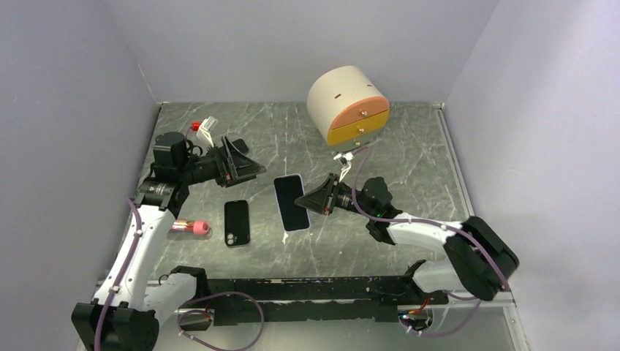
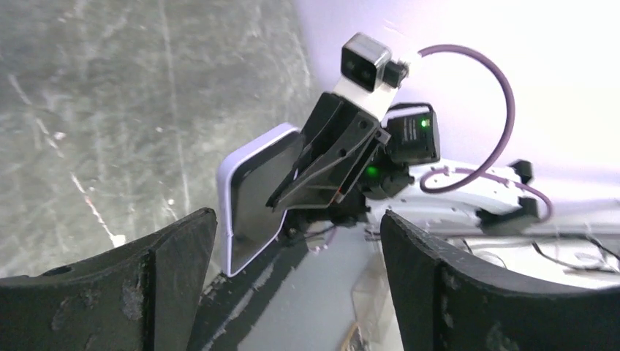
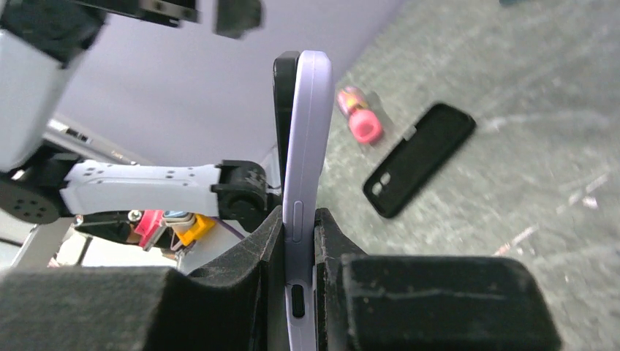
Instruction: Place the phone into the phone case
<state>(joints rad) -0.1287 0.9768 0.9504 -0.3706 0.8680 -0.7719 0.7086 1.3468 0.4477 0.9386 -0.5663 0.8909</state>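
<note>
The phone [image 1: 291, 202], lilac-edged with a dark screen, is gripped at one edge by my right gripper [image 1: 313, 200], which is shut on it. In the right wrist view the phone [image 3: 307, 131] stands edge-on between the fingers [image 3: 263, 248]. The black phone case [image 1: 236, 222] lies flat on the table left of the phone, but right of it in the right wrist view [image 3: 420, 157]. My left gripper [image 1: 245, 165] hovers open to the upper left, apart from both. In its own view the left gripper [image 2: 296, 292] holds nothing and faces the phone [image 2: 252, 197].
A round beige drawer unit [image 1: 347, 104] with an orange front stands at the back. A pink tube [image 1: 191, 227] lies left of the case. A small black item [image 1: 205, 130] sits at the back left. Grey walls enclose the marbled table [image 1: 409, 168].
</note>
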